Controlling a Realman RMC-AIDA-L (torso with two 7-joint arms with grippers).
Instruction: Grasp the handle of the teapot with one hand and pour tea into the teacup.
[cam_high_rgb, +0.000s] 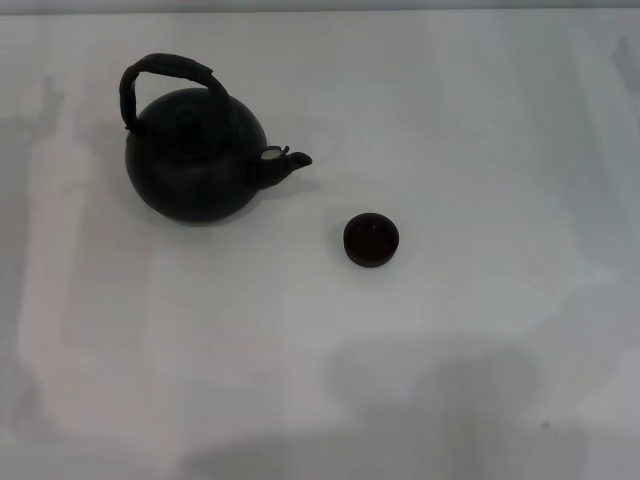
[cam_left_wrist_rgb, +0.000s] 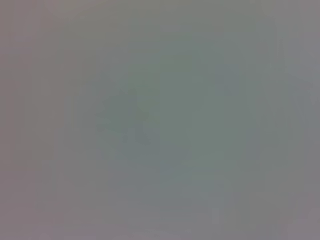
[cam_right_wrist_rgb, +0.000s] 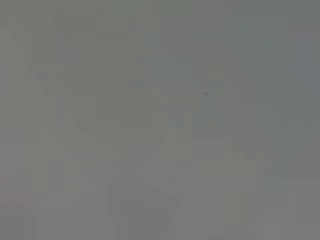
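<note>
The teapot (cam_high_rgb: 196, 158) stands upright on the bench (cam_high_rgb: 480, 340), spout toward the teacup (cam_high_rgb: 371, 240) nearby. Neither tool shows; wrist views give only blank grey.

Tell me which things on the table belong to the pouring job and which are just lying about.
Belongs to the job:
- teapot, upright, spout toward the cup
- handle, arched over the pot
- teacup, upright, apart from the pot on the spout side

Lying about:
- nothing else on the white table; neither gripper is in view
</note>
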